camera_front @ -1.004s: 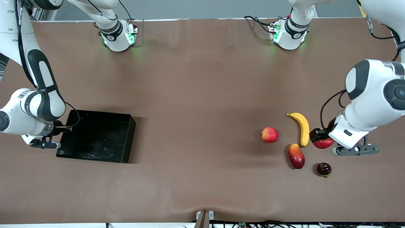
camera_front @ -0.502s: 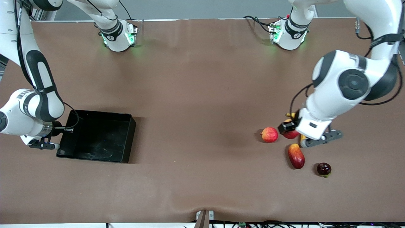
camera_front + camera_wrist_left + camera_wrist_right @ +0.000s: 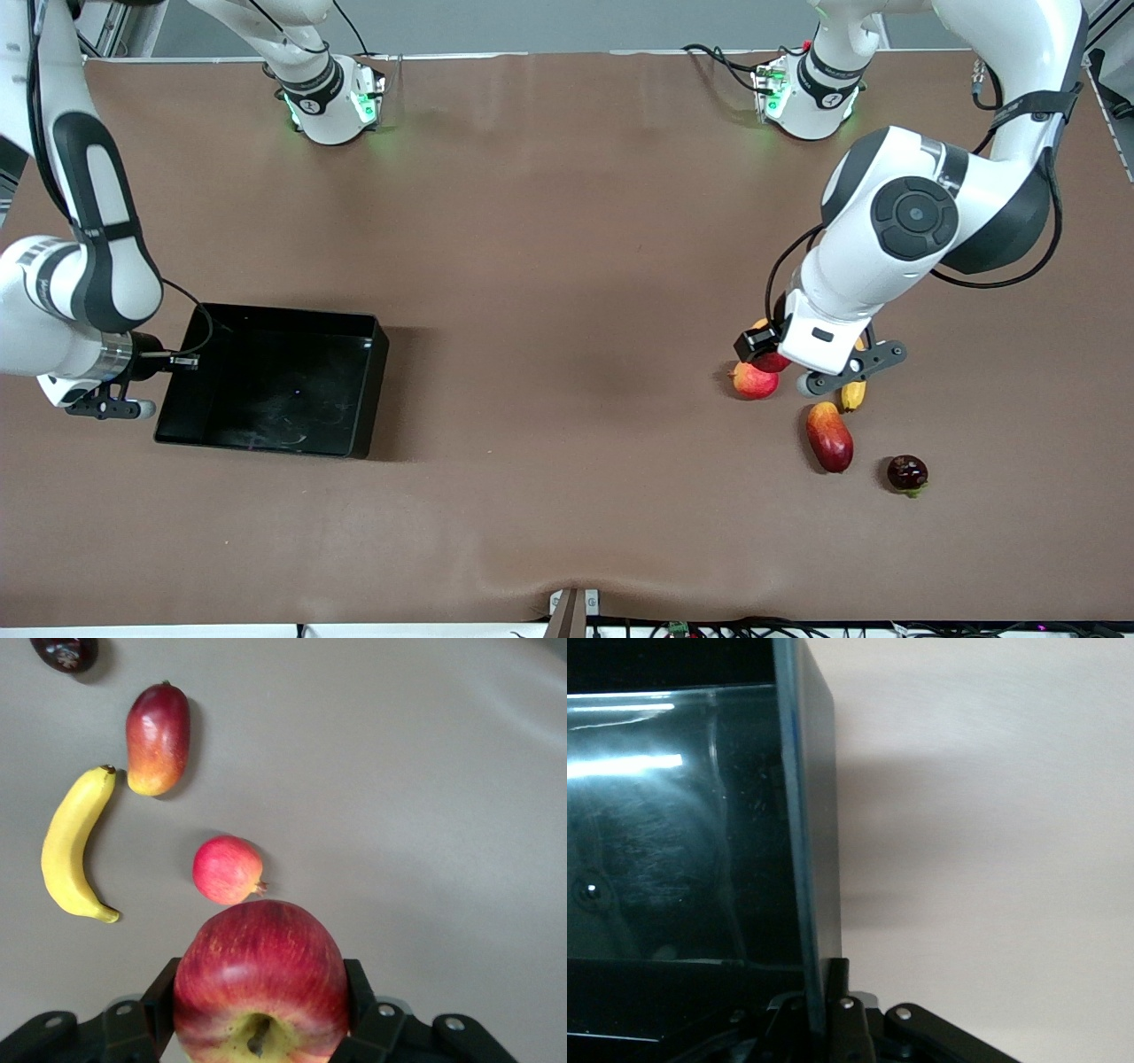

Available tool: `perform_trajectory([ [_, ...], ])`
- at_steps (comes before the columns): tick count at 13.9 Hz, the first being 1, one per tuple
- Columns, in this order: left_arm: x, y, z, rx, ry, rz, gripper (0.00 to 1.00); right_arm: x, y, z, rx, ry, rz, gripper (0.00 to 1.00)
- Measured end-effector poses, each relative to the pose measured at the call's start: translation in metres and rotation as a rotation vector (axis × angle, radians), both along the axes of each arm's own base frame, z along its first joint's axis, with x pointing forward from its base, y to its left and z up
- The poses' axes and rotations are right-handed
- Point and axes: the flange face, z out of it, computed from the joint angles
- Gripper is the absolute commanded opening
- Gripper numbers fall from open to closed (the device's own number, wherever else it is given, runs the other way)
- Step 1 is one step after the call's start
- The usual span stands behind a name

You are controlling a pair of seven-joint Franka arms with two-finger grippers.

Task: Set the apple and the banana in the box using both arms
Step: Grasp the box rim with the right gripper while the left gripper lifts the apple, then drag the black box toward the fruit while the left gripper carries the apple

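My left gripper (image 3: pixel 764 353) is shut on the deep-red apple (image 3: pixel 773 361) and holds it in the air over the pink-red fruit. In the left wrist view the apple (image 3: pixel 260 983) sits between the fingers (image 3: pixel 359 979), yellow stem patch toward the camera. The yellow banana (image 3: pixel 852 395) lies on the table, mostly hidden under my left arm; the left wrist view shows the whole banana (image 3: pixel 71 846). My right gripper (image 3: pixel 168 359) is shut on the end wall of the black box (image 3: pixel 283 313) at the right arm's end of the table. That wall (image 3: pixel 819 815) also shows in the right wrist view.
A pink-red round fruit with a nub (image 3: pixel 754 381) lies under the held apple. An oblong red-orange fruit (image 3: pixel 829 437) and a small dark fruit (image 3: pixel 907 472) lie nearer the front camera. The brown table edge runs along the front.
My left arm has carried the apple from beside the banana toward the right arm's end, to over the pink-red fruit. My right gripper and the box have shifted slightly.
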Motion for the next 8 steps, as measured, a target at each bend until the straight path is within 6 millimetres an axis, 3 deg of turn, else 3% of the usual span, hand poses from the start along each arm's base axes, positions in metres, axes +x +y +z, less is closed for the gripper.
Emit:
perform_trajectory([
  [3, -0.003, -0.007, 0.001, -0.002, 0.001, 0.019, 0.0, 0.001, 0.068, 0.033, 0.045, 0.014, 0.066, 0.0],
  [8, -0.012, -0.001, 0.015, 0.029, 0.031, 0.032, 0.0, -0.006, 0.216, 0.035, 0.041, 0.051, 0.079, 0.0],
])
